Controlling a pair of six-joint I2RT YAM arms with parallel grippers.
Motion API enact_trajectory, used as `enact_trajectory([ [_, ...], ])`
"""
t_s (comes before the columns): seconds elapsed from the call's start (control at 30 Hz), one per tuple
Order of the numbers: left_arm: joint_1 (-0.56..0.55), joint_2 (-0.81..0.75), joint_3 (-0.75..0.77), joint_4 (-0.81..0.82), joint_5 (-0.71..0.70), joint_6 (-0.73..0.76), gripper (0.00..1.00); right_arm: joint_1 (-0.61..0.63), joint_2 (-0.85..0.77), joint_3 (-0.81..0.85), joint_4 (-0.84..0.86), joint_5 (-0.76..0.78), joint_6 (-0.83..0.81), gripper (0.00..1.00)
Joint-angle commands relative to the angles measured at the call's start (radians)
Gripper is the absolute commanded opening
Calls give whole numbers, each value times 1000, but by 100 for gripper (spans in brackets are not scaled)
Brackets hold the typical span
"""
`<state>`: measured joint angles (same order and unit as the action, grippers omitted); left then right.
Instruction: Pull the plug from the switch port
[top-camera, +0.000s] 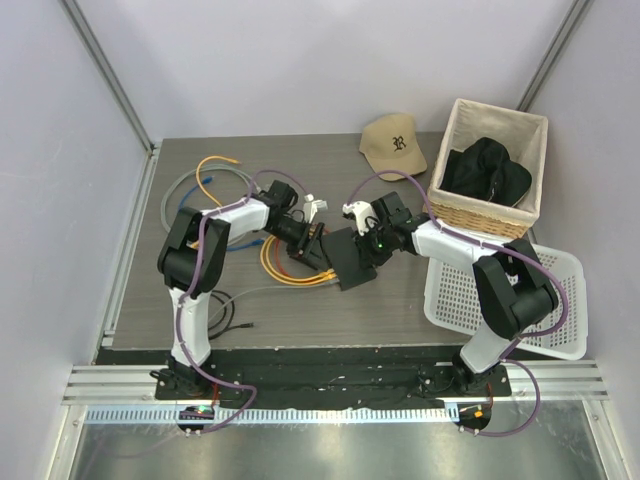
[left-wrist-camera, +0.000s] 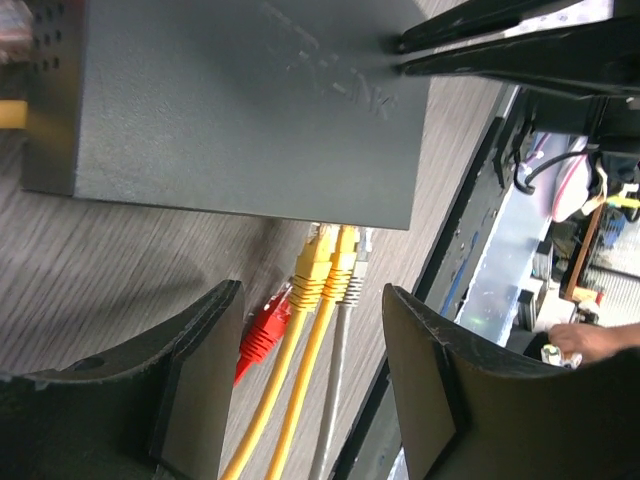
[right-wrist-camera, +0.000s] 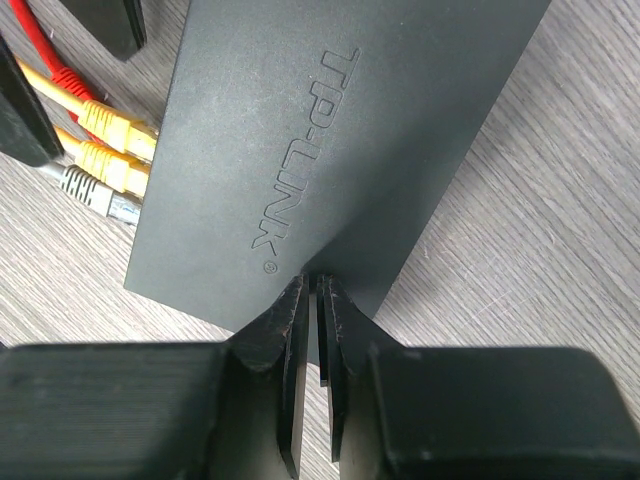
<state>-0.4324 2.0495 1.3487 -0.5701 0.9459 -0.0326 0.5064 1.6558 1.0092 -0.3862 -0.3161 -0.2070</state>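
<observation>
The switch (top-camera: 352, 262) is a flat black box lying mid-table; it also fills the left wrist view (left-wrist-camera: 240, 100) and the right wrist view (right-wrist-camera: 330, 120). Two yellow plugs (left-wrist-camera: 322, 262) and a grey plug (left-wrist-camera: 352, 285) sit in its ports. A red plug (left-wrist-camera: 262, 335) lies just short of the box. My left gripper (left-wrist-camera: 312, 295) is open, one jaw on each side of the yellow and grey cables, touching none. My right gripper (right-wrist-camera: 315, 285) is shut, its tips pressing on the switch's top near an edge, pinning it. In the top view the left gripper (top-camera: 318, 245) and the right gripper (top-camera: 372, 245) flank the box.
A tan cap (top-camera: 393, 143) lies at the back. A wicker basket (top-camera: 450, 205) holds a black garment (top-camera: 487, 170). A white plastic basket (top-camera: 505, 295) sits at the right. Coiled cables (top-camera: 215, 180) and a black lead (top-camera: 225, 315) lie on the left.
</observation>
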Motion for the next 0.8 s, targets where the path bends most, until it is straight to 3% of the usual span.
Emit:
enact_trajectory([
  [0.0, -17, 27, 35, -34, 40, 30, 61, 3, 33, -29, -23, 6, 4, 17],
  [0.77, -20, 101, 89, -57, 53, 51, 58, 3, 22, -40, -2, 6, 8, 17],
])
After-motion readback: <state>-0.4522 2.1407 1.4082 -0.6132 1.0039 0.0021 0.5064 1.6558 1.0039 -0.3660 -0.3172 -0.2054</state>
